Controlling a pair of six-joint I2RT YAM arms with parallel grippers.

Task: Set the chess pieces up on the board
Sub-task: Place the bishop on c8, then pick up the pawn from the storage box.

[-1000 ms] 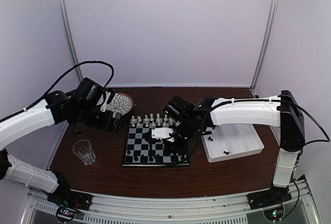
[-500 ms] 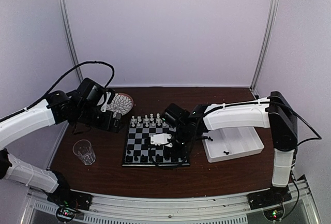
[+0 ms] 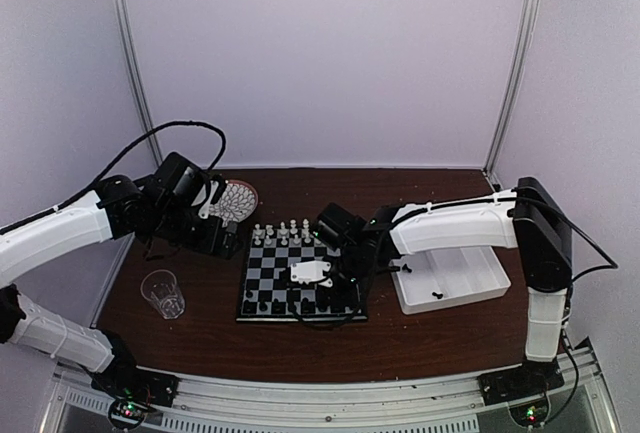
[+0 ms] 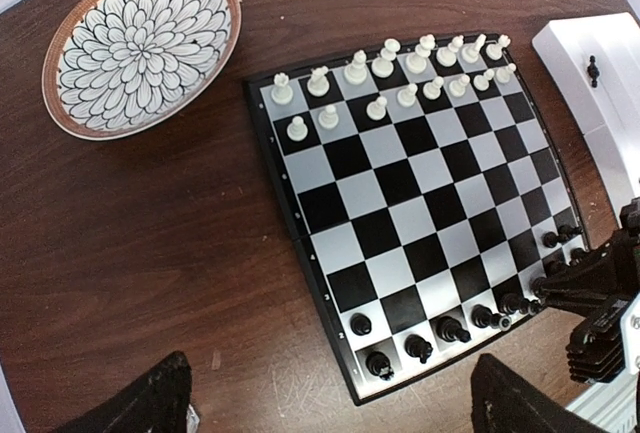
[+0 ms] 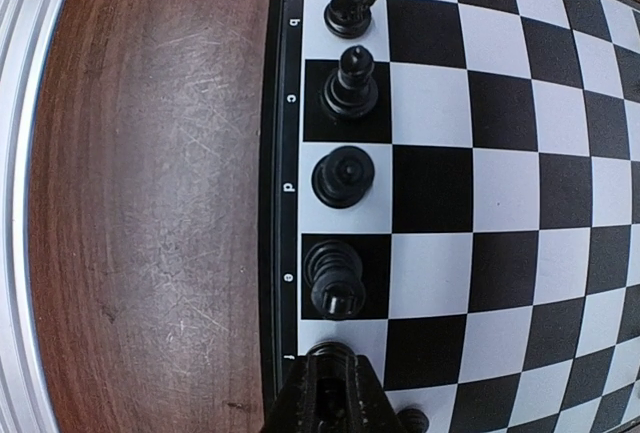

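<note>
1. Right gripper (image 5: 326, 393) is sitting pressed together over the board (image 5: 500, 193), tips at a black piece (image 5: 330, 351) on file f; can't tell if it is pinching it.
2. Left gripper (image 4: 330, 408) is hanging spread wide, left of the board.
3. White pieces (image 4: 385, 58) are standing on the far rows, black pieces (image 5: 343, 176) along the near edge.

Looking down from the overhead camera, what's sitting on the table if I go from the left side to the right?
From the left: clear glass cup → round patterned plate → chessboard → white tray.
</note>
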